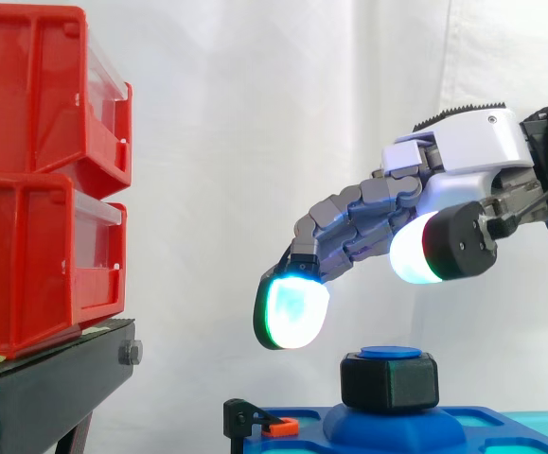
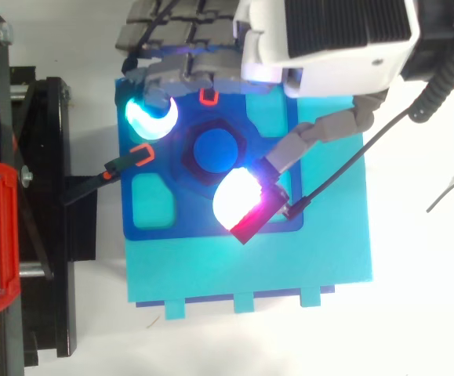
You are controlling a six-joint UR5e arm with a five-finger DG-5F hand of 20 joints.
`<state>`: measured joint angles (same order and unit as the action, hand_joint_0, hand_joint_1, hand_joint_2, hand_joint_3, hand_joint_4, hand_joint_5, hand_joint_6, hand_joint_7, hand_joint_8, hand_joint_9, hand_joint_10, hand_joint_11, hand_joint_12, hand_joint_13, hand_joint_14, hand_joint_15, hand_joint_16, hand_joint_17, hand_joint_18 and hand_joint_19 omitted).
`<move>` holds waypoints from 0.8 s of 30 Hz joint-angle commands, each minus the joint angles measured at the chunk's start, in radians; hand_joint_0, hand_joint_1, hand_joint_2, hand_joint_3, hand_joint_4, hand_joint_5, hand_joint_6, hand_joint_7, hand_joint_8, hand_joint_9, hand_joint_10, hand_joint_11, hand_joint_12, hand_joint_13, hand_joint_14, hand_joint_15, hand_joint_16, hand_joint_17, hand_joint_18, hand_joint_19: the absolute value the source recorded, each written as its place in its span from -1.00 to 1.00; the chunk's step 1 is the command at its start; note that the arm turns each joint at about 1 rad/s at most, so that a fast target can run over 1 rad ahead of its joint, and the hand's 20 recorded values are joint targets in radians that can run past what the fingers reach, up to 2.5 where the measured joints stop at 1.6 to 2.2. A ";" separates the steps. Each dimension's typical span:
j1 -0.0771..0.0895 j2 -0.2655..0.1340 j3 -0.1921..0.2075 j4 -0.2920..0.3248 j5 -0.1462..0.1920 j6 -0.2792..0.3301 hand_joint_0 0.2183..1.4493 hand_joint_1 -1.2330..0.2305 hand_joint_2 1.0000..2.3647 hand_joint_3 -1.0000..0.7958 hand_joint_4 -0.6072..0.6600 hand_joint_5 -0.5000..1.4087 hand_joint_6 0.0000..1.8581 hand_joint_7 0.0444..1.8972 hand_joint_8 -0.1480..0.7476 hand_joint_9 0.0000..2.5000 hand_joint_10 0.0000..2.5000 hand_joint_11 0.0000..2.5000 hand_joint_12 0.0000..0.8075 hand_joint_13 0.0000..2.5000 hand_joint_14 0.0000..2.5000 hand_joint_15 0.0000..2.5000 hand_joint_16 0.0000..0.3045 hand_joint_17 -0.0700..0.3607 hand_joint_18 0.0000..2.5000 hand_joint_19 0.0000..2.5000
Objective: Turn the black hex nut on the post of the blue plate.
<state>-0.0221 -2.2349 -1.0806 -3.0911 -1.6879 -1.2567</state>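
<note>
The black hex nut (image 1: 389, 382) sits on the blue-topped post (image 1: 390, 353) at the middle of the blue plate (image 2: 152, 200), which lies on a cyan base (image 2: 250, 266). The hand (image 1: 463, 151) hangs above the nut, clear of it, reaching in from the right. It is spread wide and holds nothing: one glowing fingertip (image 1: 292, 312) is up-left of the nut, the thumb pad (image 1: 415, 248) above it.

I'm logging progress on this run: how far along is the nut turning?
Done: the hand is positioned above the black hex nut on the post of the blue plate. In hand: nothing; its fingertips hover apart from the nut, open. Whether it has turned already cannot be told. Left: lower, grip the nut and turn it.
</note>
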 commanded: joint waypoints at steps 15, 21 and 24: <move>0.071 0.000 -0.004 -0.020 0.088 0.002 -0.73 0.24 -1.00 -0.44 0.31 -0.69 -0.46 -0.07 -0.05 -0.75 -1.00 -0.98 -0.01 -0.82 -1.00 -0.98 -0.57 0.01 -1.00 -0.99; 0.076 0.000 -0.004 -0.032 0.088 0.002 -0.71 0.31 -1.00 -0.44 0.31 -0.69 -0.46 -0.06 -0.06 -0.75 -1.00 -0.98 -0.02 -0.83 -1.00 -0.99 -0.58 0.00 -1.00 -0.99; 0.076 0.000 -0.004 -0.037 0.086 0.002 -0.70 0.32 -1.00 -0.44 0.31 -0.69 -0.46 -0.05 -0.06 -0.75 -1.00 -0.99 -0.03 -0.83 -1.00 -0.99 -0.58 -0.01 -1.00 -0.99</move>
<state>0.0530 -2.2355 -1.0848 -3.1227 -1.6002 -1.2548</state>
